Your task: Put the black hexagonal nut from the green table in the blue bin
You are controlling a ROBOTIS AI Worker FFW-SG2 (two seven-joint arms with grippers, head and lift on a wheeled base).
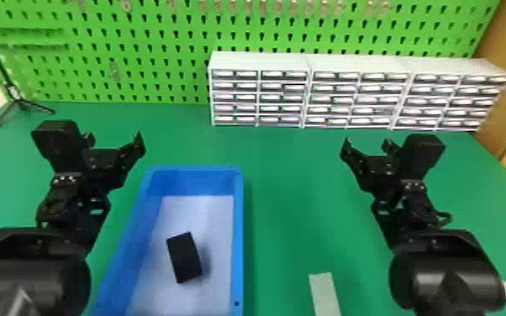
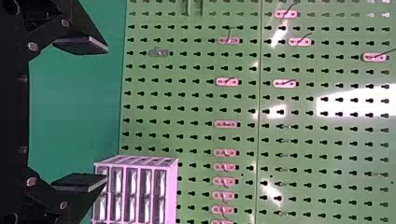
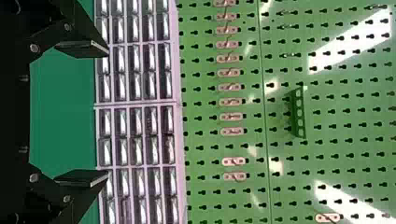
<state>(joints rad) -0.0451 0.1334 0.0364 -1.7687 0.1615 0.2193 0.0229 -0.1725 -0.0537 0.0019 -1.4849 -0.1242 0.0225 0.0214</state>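
I have the left black two-fingered pincer and the right pincer spread over the green worktop. A black oblong block, presumably the nut, lies inside the blue plastic bin; I should verify its shape, then park both arms well clear.

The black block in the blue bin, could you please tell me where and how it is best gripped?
Probably from above, with the jaws across its long sides near the middle: the black block is oblong, narrower left to right, and the blue bin has walls either side.
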